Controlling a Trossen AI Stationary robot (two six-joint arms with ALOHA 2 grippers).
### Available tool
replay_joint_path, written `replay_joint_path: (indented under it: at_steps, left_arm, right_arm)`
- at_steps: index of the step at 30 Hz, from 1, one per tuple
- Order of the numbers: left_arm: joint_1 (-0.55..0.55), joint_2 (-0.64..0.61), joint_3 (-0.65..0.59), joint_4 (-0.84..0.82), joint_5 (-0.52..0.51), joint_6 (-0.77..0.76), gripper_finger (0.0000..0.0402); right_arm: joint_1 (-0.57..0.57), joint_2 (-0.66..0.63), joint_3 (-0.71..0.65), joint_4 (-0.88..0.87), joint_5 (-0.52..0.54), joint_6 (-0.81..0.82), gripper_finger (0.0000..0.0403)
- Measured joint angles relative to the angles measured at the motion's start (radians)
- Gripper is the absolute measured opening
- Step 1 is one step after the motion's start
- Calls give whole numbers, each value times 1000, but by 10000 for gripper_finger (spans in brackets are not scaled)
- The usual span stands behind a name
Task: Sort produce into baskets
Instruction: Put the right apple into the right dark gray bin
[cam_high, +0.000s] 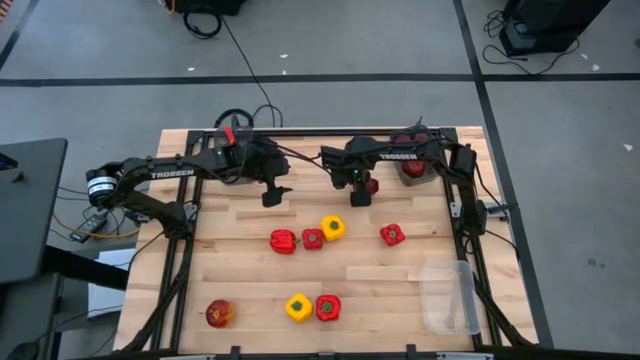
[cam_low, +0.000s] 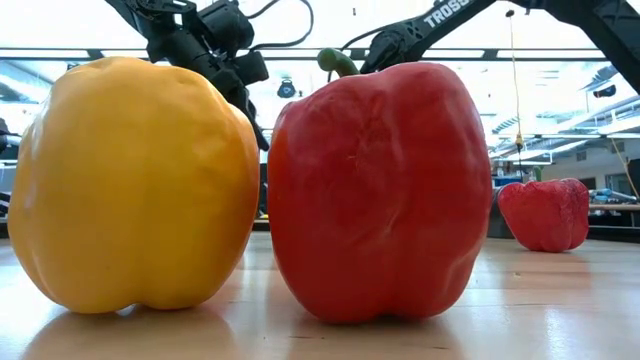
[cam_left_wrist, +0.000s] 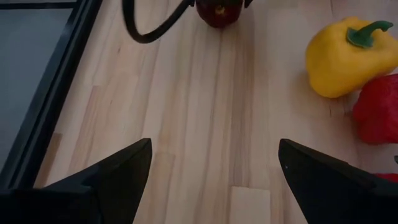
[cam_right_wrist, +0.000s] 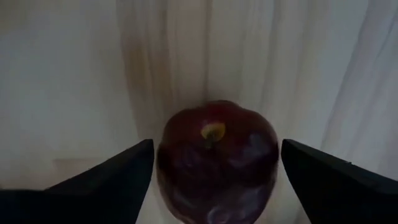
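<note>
Right gripper: the right gripper (cam_right_wrist: 211, 180) is near the back of the light wooden table (cam_high: 240, 280), down over a round dark-red apple (cam_right_wrist: 216, 158). Its two dark fingers (cam_right_wrist: 106, 180) stand wide apart, one on each side of the apple (it is not squeezing it, and gaps show on both sides).
Left gripper: the left gripper (cam_left_wrist: 208, 180) hangs over bare wood near the back, just beside the right one. Its fingers are wide apart and hold nothing.
Middle row: a red bell pepper (cam_high: 283, 241), a smaller red pepper (cam_high: 313, 238) and a yellow bell pepper (cam_high: 332, 228) sit close together. Another red pepper (cam_high: 392, 234) sits alone to the right.
Front row: a red-yellow apple (cam_high: 219, 313) sits at the left, well apart from a yellow pepper (cam_high: 299, 307) touching a red pepper (cam_high: 328, 307).
Baskets: a clear plastic bin with rounded corners (cam_high: 450, 297) sits at the front right. A smoky-grey bin (cam_high: 415, 165) at the back right holds something red.
</note>
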Motion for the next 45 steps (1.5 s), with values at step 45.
replay_joint_path:
  at_steps: [45]
  left_arm:
    - [108, 0, 0, 87, -73, 23, 355]
  right_arm:
    - [-279, -900, -737, 653, -33, 450, 258]
